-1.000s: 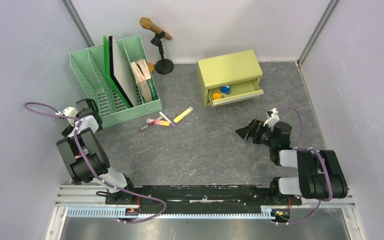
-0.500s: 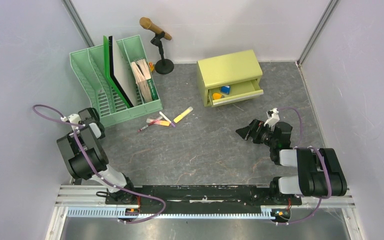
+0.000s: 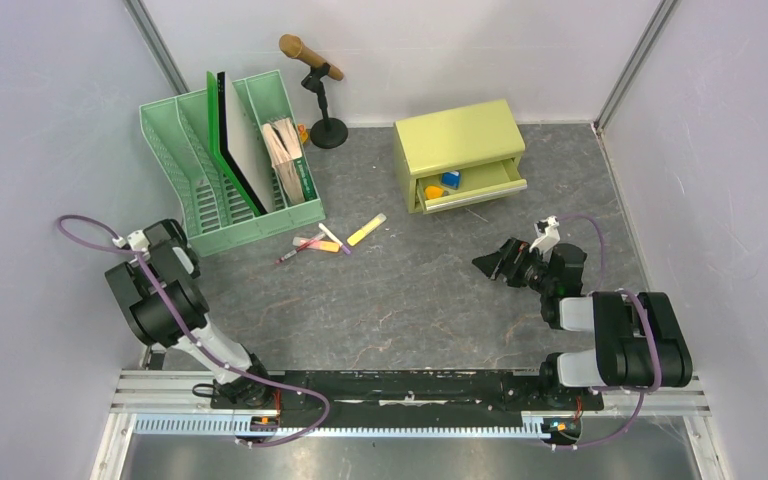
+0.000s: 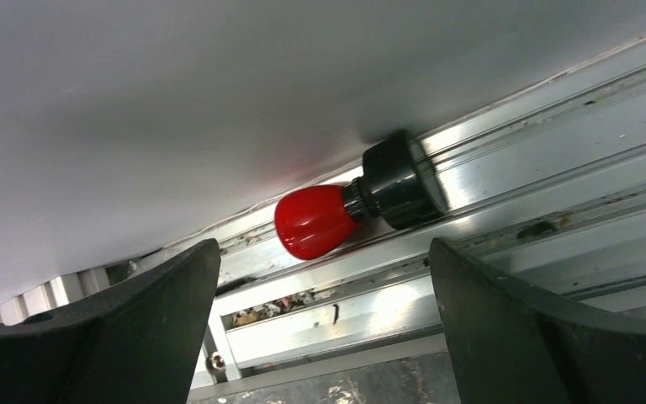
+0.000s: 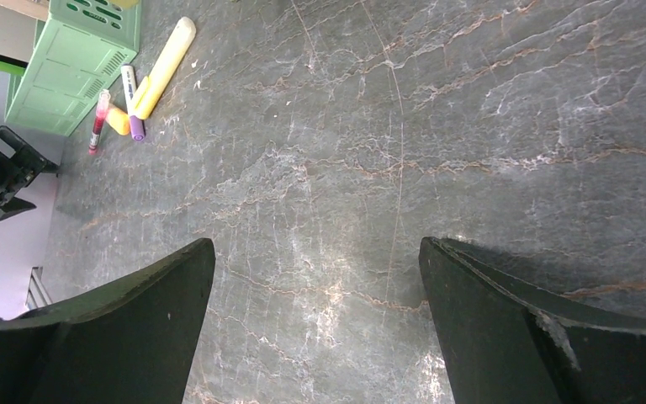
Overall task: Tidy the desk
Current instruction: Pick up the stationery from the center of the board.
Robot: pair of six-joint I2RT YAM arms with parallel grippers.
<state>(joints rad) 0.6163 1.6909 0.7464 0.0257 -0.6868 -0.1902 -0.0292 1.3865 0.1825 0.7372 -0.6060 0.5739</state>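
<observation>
Jaws on both my arms stand wide apart, empty. Left jaws: at the left edge of the dark grey, stone-veined counter (image 3: 410, 300); I face a glossy red knob (image 4: 313, 220) on an aluminium rail (image 4: 505, 194) under the pale wall. Right jaws: over bare counter on the right, near the yellow-green two-drawer cabinet (image 3: 458, 145), one drawer pulled open. Loose coloured markers (image 3: 332, 240) lie just beside the mint-green plastic file rack (image 3: 215, 160).

- The large flat dark grey desk (image 3: 415, 300), a tabletop with a mottled, stone-like surface, lies level and fills the floor of the enclosure.
- In the right wrist view, faint pale and brownish veins run across it.
- Pale walls (image 3: 50, 120) enclose its left, far and right sides.
</observation>
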